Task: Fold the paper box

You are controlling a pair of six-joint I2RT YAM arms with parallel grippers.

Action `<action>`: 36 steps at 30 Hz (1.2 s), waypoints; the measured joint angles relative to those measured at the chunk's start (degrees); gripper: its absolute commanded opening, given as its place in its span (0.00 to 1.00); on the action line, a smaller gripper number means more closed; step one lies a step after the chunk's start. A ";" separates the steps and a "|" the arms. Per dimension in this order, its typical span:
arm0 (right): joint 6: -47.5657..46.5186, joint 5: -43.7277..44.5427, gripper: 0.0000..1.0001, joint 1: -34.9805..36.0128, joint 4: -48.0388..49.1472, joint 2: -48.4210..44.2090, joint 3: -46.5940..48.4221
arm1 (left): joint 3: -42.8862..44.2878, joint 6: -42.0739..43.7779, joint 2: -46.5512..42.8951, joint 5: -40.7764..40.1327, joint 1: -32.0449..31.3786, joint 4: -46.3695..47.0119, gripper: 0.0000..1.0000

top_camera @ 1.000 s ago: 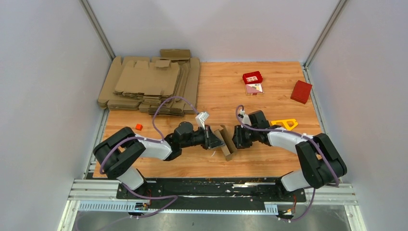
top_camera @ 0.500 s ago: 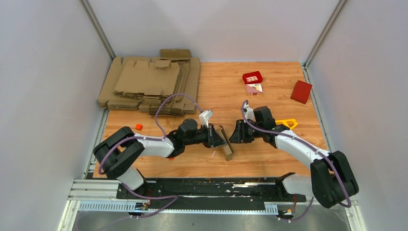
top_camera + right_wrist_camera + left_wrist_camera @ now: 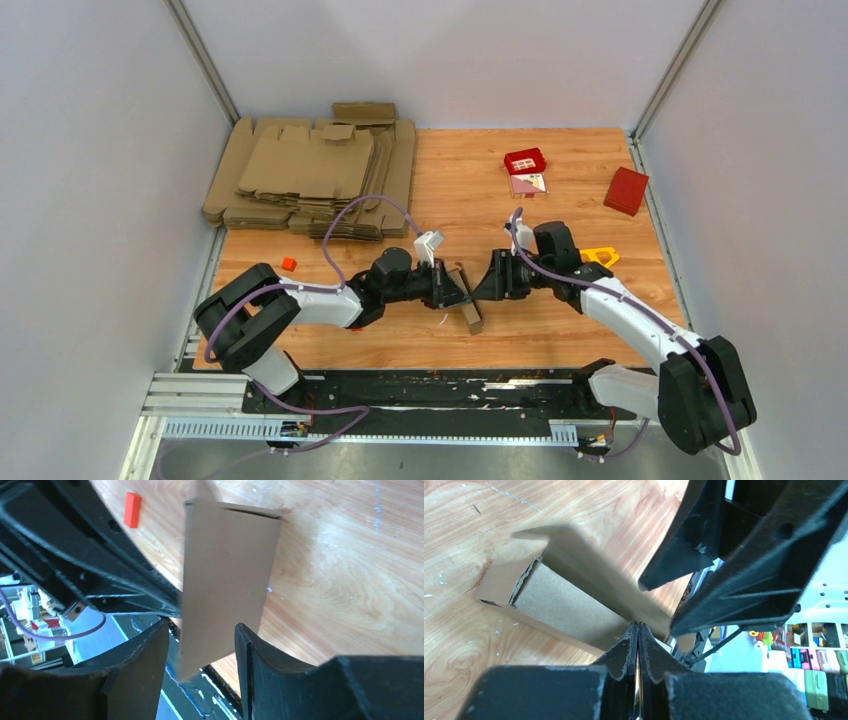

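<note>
The paper box (image 3: 469, 302) is a small brown cardboard piece, partly formed, resting on the wood table between the two arms. In the left wrist view it (image 3: 559, 602) shows an open end and a raised flap. My left gripper (image 3: 457, 291) is shut on the box's edge, its fingertips (image 3: 633, 630) pressed together on the cardboard. My right gripper (image 3: 487, 285) is open and faces the box from the right. In the right wrist view the box panel (image 3: 225, 575) stands between and just beyond its spread fingers (image 3: 150, 650); I cannot tell if they touch it.
A big pile of flat cardboard blanks (image 3: 310, 175) lies at the back left. A small orange block (image 3: 288, 264) sits behind the left arm. A red tray with a card (image 3: 526, 165), a red box (image 3: 626, 190) and a yellow triangle (image 3: 598, 255) are at the right.
My right arm has lifted and stretched out, its gripper moving up. The left gripper stays shut on the box, which shifted little.
</note>
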 measured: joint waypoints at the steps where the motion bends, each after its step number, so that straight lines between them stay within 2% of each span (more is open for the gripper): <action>1: 0.02 -0.55 0.54 0.09 -0.20 -0.70 0.00 | 0.00 0.02 0.00 -0.15 -0.04 -0.07 0.07; 4: 0.02 -1.53 0.58 0.68 -1.33 -2.51 0.02 | 0.02 0.11 0.00 -0.48 -0.28 -0.09 0.07; 9: -0.37 -0.33 0.71 4.11 -4.31 -3.41 0.17 | 0.52 0.24 0.00 -0.76 -0.46 -0.81 0.07; 12: -0.57 2.27 0.72 6.99 -6.62 -3.41 1.09 | 0.68 0.24 0.00 -0.94 -0.52 -1.07 0.06; 18: -0.96 13.60 0.72 14.71 -12.90 -2.99 5.84 | 0.74 0.20 0.02 -1.66 -0.83 -1.09 0.05; 27: -0.83 28.76 0.60 23.06 -16.94 0.44 9.03 | 1.75 -0.17 0.72 -2.93 -1.66 -1.03 0.04; 32: -0.48 33.33 0.36 25.07 -17.64 1.46 9.14 | 1.90 -0.44 0.76 -3.39 -1.84 -1.22 0.05; 36: -0.24 35.26 0.31 25.49 -17.81 1.73 9.51 | 2.47 -0.46 0.79 -3.56 -1.84 -2.12 0.11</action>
